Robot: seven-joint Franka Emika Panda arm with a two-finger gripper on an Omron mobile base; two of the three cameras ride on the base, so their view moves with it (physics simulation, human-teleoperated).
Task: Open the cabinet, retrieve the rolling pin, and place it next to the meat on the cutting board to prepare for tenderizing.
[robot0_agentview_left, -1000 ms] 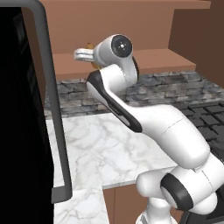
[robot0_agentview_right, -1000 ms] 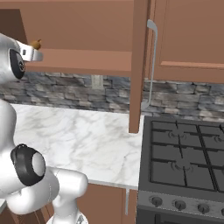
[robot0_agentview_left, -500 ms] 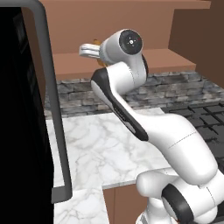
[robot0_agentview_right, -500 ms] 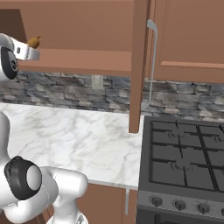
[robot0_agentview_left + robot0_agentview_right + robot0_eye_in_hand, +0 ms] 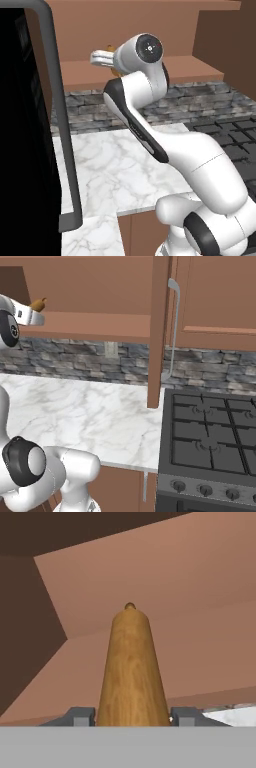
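White marble covers the desk (image 5: 90,416), with a grey stone backsplash behind it and a black stove (image 5: 210,446) to the right. Above, the cabinet (image 5: 100,301) is seen open, its door (image 5: 159,331) swung out edge-on toward the cameras with the silver handle (image 5: 173,326) beside it. The tool (image 5: 102,57) is held high at the cabinet's lower shelf, and the rolling pin (image 5: 131,672) is clamped between its fingers (image 5: 80,716), pointing away along the hand into the cabinet interior. From the right base view only a brown end of the pin (image 5: 39,304) is visible past the wrist. The cutting board and meat are not identifiable. A risk is judged from the pin's length: if the arm is swung before the pin is drawn clear, its far end could be struck against the shelf or the open door and be twisted out of the grip.
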